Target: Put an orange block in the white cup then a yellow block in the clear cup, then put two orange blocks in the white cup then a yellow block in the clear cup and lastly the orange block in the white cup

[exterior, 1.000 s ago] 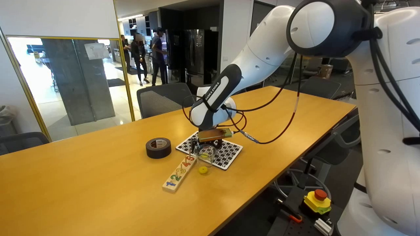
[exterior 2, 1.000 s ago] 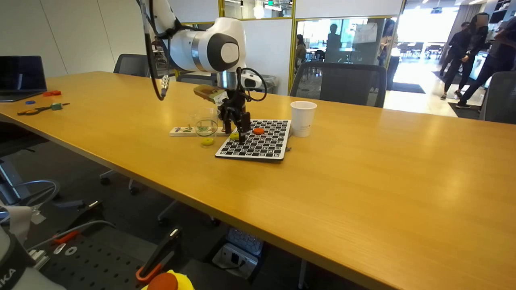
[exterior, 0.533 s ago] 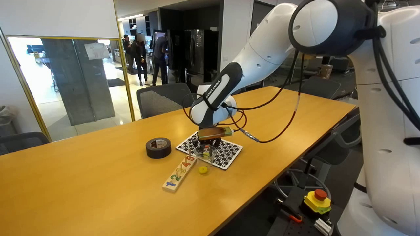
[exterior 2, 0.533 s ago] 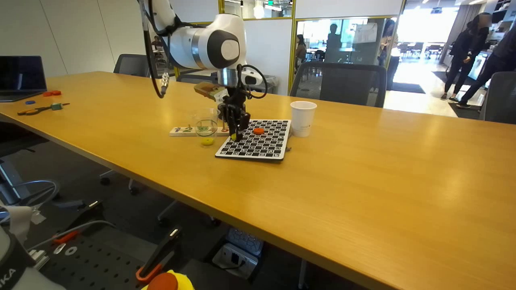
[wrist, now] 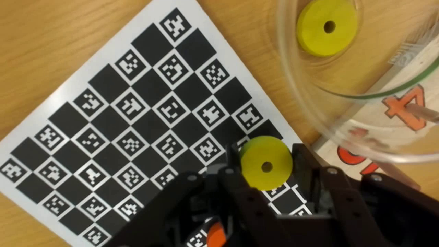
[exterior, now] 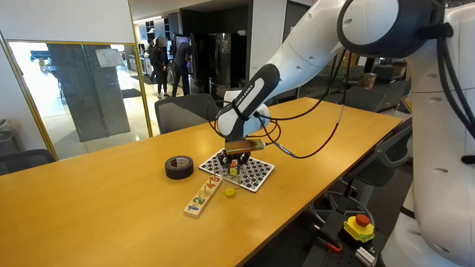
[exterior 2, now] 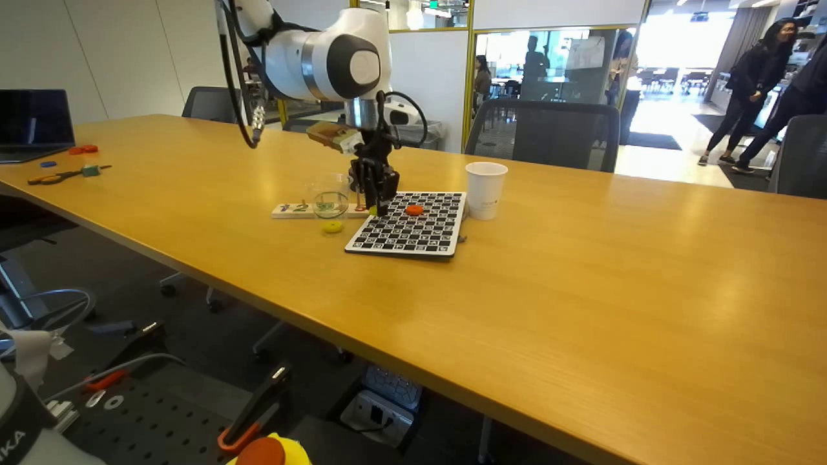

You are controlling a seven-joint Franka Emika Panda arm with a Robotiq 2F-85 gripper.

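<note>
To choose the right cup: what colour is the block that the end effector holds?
Yellow; the held block shows best in the wrist view.

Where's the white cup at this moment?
In an exterior view, the white cup stands upright on the table, just right of the checkered board.

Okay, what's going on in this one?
The robot's gripper holds a yellow block over the checkered board, near the clear cup, which has another yellow block inside. An orange block lies on the board, and the white cup stands beside the board, its inside hidden from view.
</note>
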